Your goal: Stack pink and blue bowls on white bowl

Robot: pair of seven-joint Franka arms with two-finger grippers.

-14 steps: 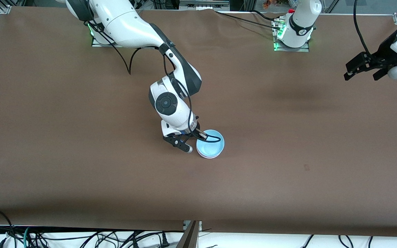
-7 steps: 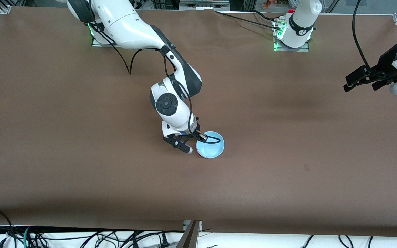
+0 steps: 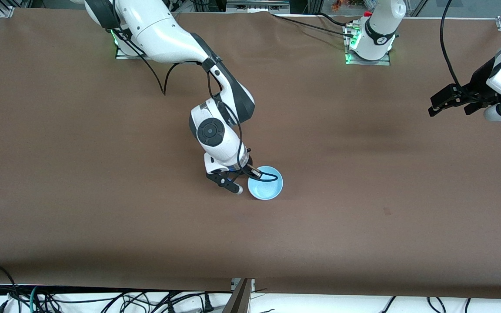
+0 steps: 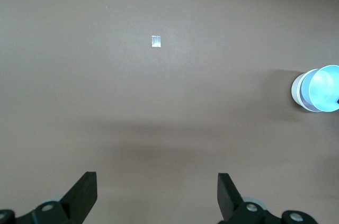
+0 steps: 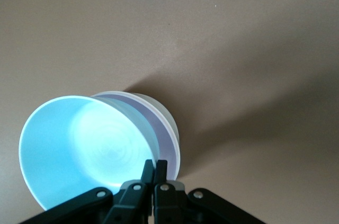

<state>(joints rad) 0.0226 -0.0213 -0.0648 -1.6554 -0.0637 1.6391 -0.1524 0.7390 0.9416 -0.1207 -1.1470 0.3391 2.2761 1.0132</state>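
Observation:
The blue bowl (image 3: 266, 188) sits near the table's middle, nested on the other bowls. In the right wrist view the blue bowl (image 5: 79, 144) tilts inside a pale pink bowl (image 5: 160, 139), which rests in the white bowl (image 5: 169, 122). My right gripper (image 3: 245, 176) is at the stack's rim on the side toward the right arm's end. There the right gripper (image 5: 154, 170) is shut on the blue bowl's rim. My left gripper (image 3: 448, 102) hangs open and empty over the left arm's end of the table. The left wrist view shows the left gripper (image 4: 157, 192) and, farther off, the stack (image 4: 320, 89).
The brown table cover (image 3: 102, 195) is bare around the stack. A small pale mark (image 3: 386, 211) lies on it between the stack and the left arm's end; the mark (image 4: 156, 41) also shows in the left wrist view. Cables hang below the table's front edge.
The blue bowl has settled lower, and the white rim under it no longer shows in the front view. The left gripper has drifted slightly. The right gripper stays shut.

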